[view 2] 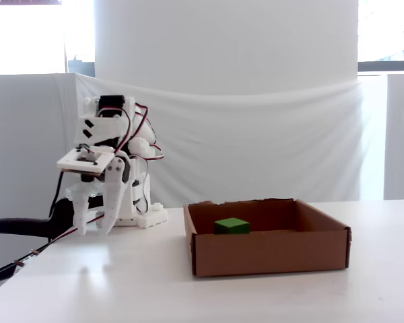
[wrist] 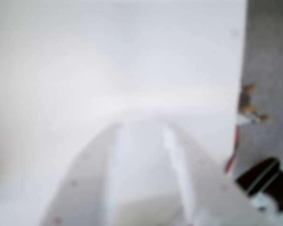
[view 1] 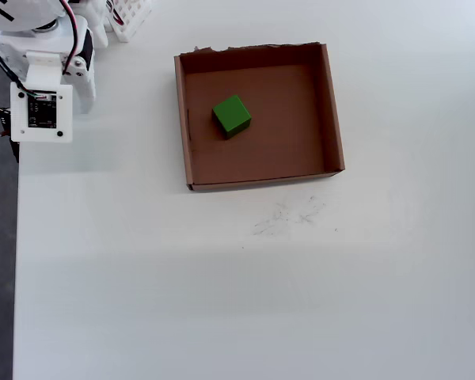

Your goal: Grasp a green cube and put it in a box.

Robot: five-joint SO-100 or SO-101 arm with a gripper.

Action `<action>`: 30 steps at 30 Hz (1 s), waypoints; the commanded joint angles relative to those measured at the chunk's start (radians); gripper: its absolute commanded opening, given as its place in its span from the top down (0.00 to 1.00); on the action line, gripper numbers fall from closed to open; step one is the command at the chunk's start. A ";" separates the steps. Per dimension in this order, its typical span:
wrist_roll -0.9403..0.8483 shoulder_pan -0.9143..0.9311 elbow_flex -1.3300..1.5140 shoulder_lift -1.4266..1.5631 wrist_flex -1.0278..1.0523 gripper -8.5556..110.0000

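The cube [view 1: 232, 115] lies inside the box [view 1: 332, 111], left of centre; it looks light, rigid, matte, best pinched across opposite flat faces. The gripper [view 2: 93, 219] hangs empty, fingers slightly parted, well apart.

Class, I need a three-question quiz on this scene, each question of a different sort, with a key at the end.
1. True or false: the green cube lies inside the box.
2. In the overhead view, the arm is at which side of the box: A left, B right, C below?
3. Fill in: the gripper holds ____.

Key: 1 true. 2 A. 3 nothing; in the fixed view its fingers hang empty, pointing down at the table, away from the box.
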 commanded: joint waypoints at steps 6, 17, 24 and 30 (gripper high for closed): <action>0.014 -0.048 -0.005 0.008 0.017 0.82; 0.038 -0.084 -0.005 0.008 -0.052 0.85; 0.077 -0.097 -0.005 0.008 -0.071 0.85; 0.081 -0.117 -0.005 0.008 0.003 0.85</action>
